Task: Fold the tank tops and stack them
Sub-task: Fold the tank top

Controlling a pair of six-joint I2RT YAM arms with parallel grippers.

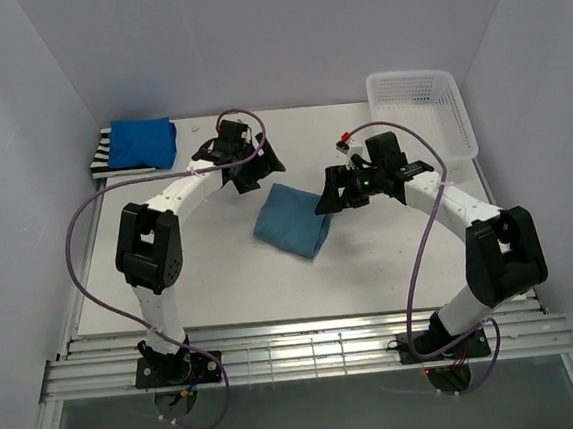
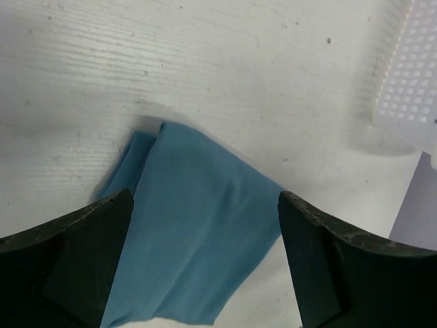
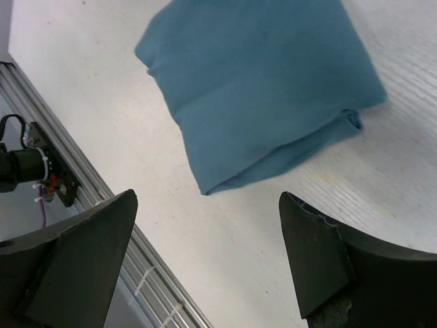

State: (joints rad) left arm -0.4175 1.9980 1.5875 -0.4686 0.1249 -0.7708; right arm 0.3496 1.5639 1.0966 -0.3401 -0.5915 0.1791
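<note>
The folded teal tank top [image 1: 293, 220] lay between the left gripper [image 1: 256, 174] and the right gripper [image 1: 337, 198], both wide open and empty; the right was perhaps nearer.

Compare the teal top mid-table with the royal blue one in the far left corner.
Colour: the teal top is muted, the royal blue top vivid. Support: the teal top lies alone on the bare table, while the royal blue top sits on the striped top. Both are folded.
</note>
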